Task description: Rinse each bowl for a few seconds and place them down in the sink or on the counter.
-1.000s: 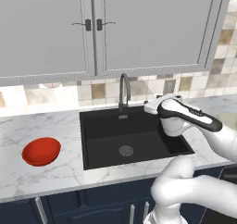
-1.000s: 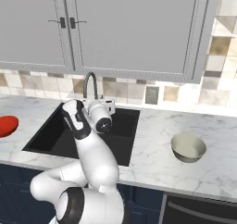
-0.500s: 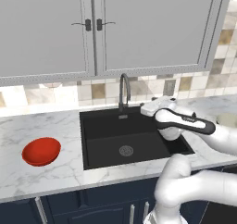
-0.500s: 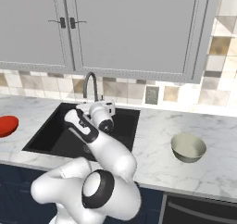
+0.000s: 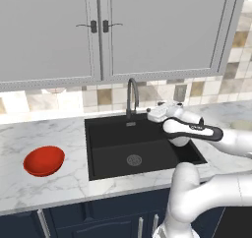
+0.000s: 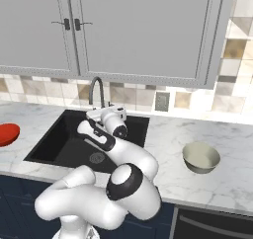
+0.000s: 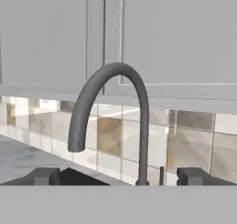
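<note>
2 bowls total: 1 red bowl on the marble surface left of the sink, upright, well apart from the basin edge; it also shows at the left edge of the right base view. 1 cream bowl on the surface right of the sink, upright, w/ beige-olive outside, apart from the arm. 1 black sink, recessed, w/ 1 round grey drain on its floor; nothing else seen in the basin. 1 grey gooseneck faucet at the far edge of the sink, spout curving toward the near side; in the hand view it stands right ahead, w/ a thin lever just right of its base. 1 claw up over the far right part of the sink, near the faucet and level w/ its lower stem, touching nothing; fingers spread wide, released, nothing between them. Arm stretches across the right side of the basin and hides part of the sink's right rim in the left base view. Around: 2 grey cabinet doors w/ 2 dark handles above, tiled backsplash behind, 1 wall outlet right of the faucet, navy cabinets below the surface.
</note>
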Tool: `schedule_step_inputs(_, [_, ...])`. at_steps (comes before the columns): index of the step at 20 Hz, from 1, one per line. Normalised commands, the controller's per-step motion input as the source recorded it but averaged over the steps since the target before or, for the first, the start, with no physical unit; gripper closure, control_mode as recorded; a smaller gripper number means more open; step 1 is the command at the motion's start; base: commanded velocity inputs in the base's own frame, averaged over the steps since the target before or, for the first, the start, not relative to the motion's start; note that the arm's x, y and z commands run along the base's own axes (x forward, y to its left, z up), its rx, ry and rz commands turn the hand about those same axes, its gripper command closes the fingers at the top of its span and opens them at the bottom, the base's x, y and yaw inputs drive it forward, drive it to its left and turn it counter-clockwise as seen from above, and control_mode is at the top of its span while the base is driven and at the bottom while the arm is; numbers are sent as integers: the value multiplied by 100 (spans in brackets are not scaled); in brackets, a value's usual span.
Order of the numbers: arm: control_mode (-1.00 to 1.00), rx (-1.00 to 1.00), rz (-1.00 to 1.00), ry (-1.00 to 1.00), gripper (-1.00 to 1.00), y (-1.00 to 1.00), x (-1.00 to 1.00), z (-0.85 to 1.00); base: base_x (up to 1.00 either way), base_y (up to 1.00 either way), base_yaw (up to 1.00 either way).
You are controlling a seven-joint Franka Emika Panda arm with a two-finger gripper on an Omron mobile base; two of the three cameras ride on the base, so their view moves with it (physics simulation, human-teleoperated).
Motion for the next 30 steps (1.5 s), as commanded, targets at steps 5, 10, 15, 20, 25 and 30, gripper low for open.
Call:
schedule_step_inputs(5, [-100,0,0,0,-100,1,34,-6,0,0,0])
schedule_step_inputs(10, [-100,0,0,2,-100,3,25,-3,0,0,0])
schedule_step_inputs(15, [-100,0,0,3,-100,1,24,-5,0,0,0])
schedule_step_inputs(20, [-100,0,0,1,-100,1,30,-9,0,0,0])
schedule_step_inputs(25, [-100,0,0,0,-100,8,29,-20,0,0,0])
schedule_step_inputs(30, [-100,0,0,0,-100,10,27,-32,0,0,0])
